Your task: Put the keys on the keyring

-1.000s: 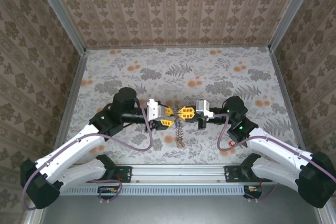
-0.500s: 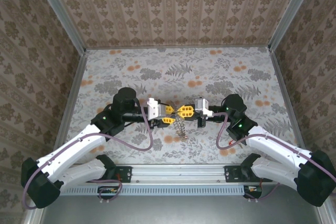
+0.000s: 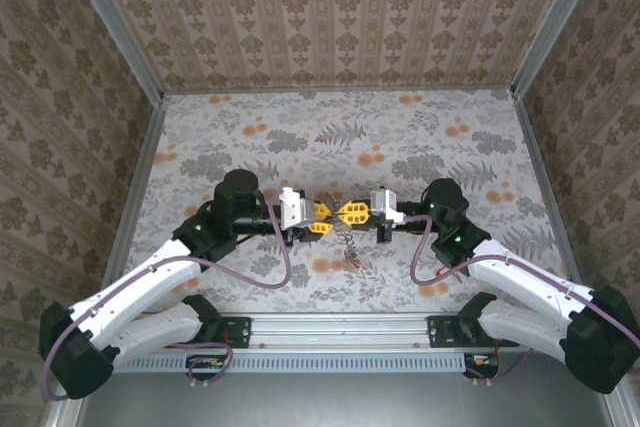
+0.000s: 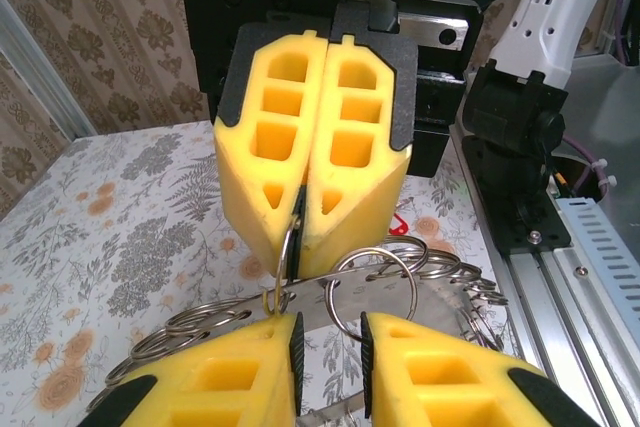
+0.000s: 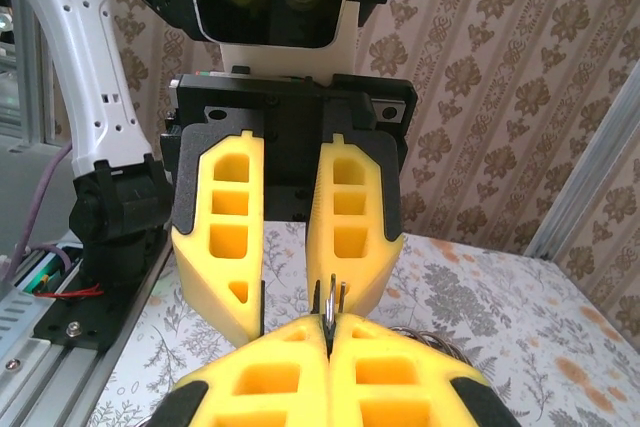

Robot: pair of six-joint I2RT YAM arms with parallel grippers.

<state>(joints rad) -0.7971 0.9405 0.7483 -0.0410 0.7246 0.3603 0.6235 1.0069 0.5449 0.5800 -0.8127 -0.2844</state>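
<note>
Jaws on the right gripper (image 5: 330,325) are pressed tight, pinching a thin loop of the keyring (image 3: 345,244). The left gripper (image 4: 332,332) faces it tip to tip with its jaws spread and another loop sitting in the gap, though I can't really tell if that loop touches either pad. The rest of the bunch stretches out toward front and back, just below both tips and midway between the arms, so neither one's closer.

one left hand (image 3: 321,220), one right hand (image 3: 345,214), one keyring (image 3: 347,244), its loops too tangled to count.
</note>
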